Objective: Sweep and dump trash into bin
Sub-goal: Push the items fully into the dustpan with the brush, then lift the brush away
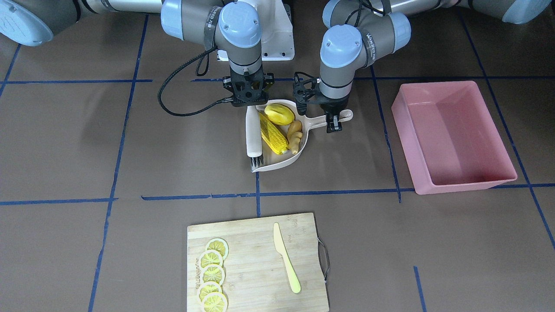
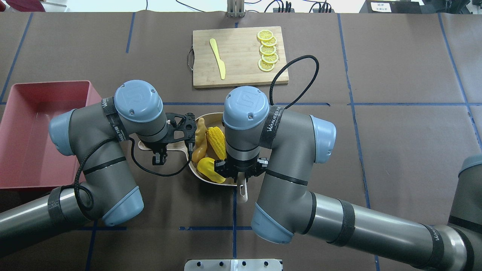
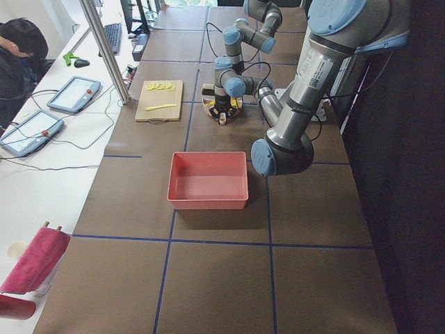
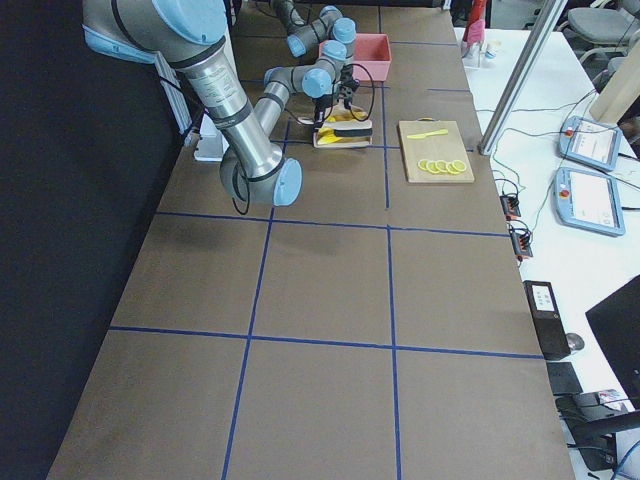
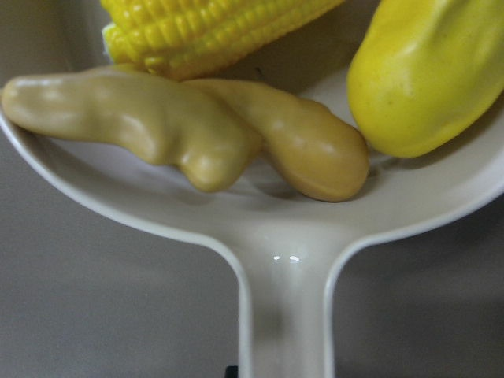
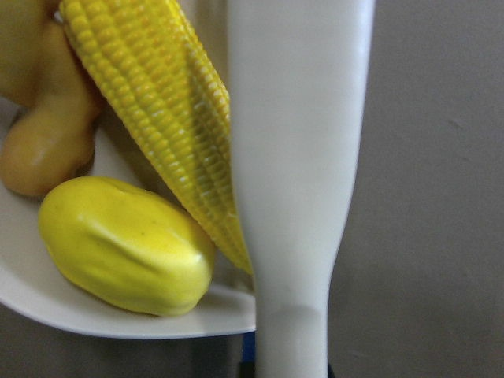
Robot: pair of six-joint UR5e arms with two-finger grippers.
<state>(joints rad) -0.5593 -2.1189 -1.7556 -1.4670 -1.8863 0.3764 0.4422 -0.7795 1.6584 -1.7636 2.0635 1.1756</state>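
Note:
The trash lies in a beige dustpan [image 1: 277, 167]: a corn cob [image 1: 273, 134], a lumpy yellow oval piece [image 1: 279, 113] and a tan ginger root [image 1: 295, 136]. My left gripper [image 1: 334, 123] is shut on the dustpan's handle, which runs to the bottom of the left wrist view [image 5: 283, 315]. My right gripper [image 1: 249, 104] is shut on a white brush [image 1: 253, 134]. The brush lies along the pan's edge beside the corn [image 6: 157, 118], bristles at the pan's mouth. The pink bin [image 1: 451, 130] stands empty on the left arm's side, apart from the pan.
A wooden cutting board [image 1: 256, 242] across the table carries lemon slices [image 1: 212, 273] and a pale yellow knife [image 1: 286, 258]. Blue tape lines cross the brown table. In the exterior left view a person [image 3: 21, 56] sits at a side desk with tablets.

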